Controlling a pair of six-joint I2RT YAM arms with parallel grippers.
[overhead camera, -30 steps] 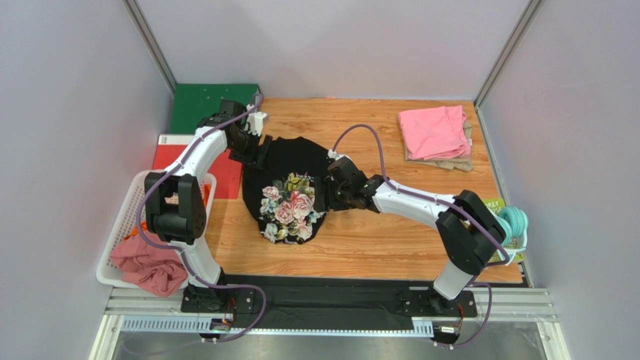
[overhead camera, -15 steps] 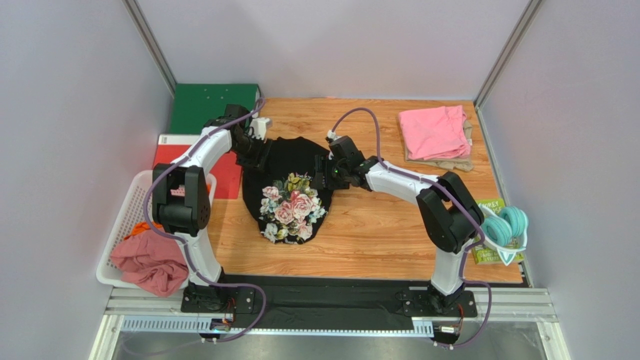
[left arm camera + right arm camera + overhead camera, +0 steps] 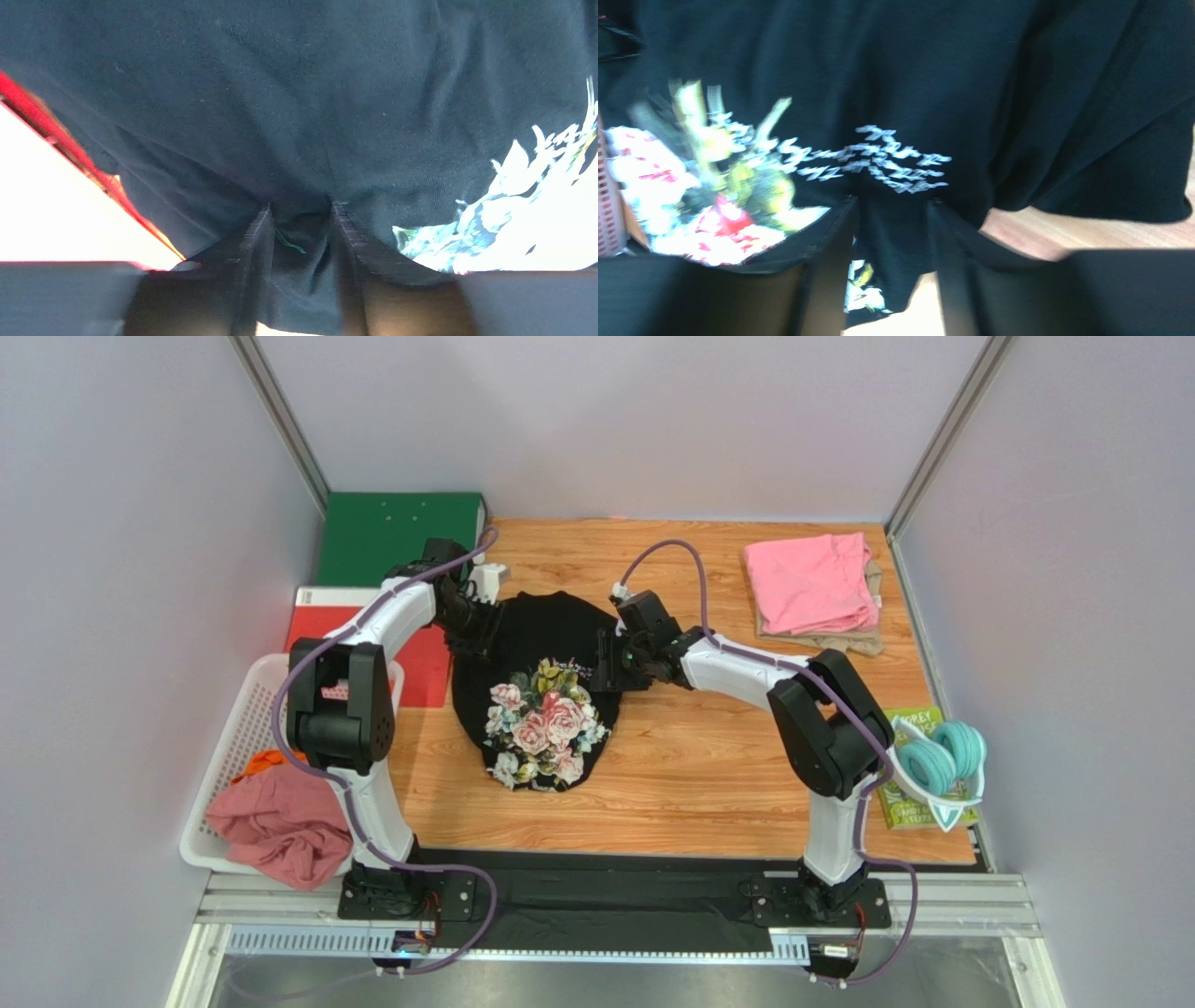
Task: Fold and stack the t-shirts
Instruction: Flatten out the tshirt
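Left jaws are closing on the large black rose-printed cloth t-shirt [image 3: 540,633] at its left edge. Right jaws are closing on its right edge.

The black t-shirt [image 3: 540,623] bears pink roses and white script; the pink t-shirt [image 3: 811,581] is plain.

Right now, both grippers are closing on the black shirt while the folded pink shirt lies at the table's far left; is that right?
Not quite: the pink shirt lies at the far right, as the top view shows. The left gripper and right gripper are closing on the black shirt.
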